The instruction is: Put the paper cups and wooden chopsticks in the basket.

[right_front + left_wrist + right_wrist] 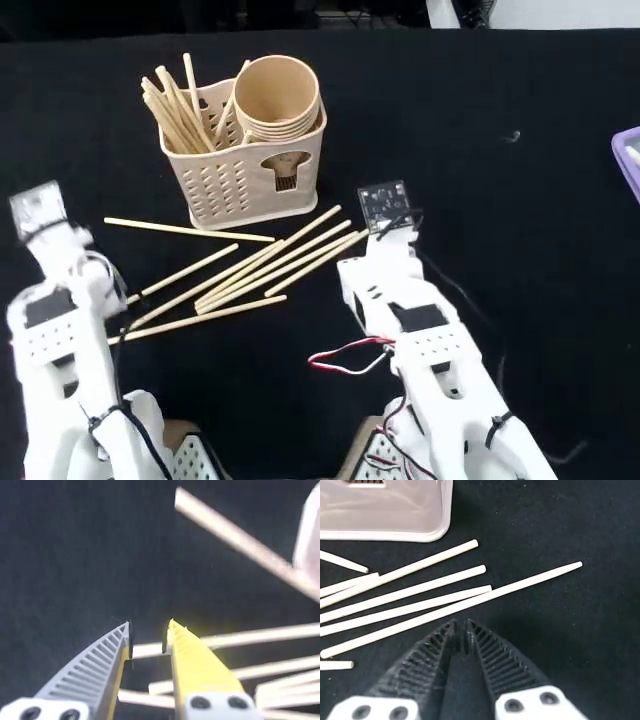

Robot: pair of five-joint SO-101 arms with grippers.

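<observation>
Basket (245, 185) part-filled; loose chopsticks (270, 265) on black table (520, 200).
High view: stacked paper cups (278, 95) and upright chopsticks (175, 110) in basket, loose ones just before it. Left wrist view: left gripper (148, 630) jaws slightly spread, chopstick end (147, 650) between. Right wrist view: right gripper (461, 630) jaws pressed nearly together, empty, beside loose chopsticks.
</observation>
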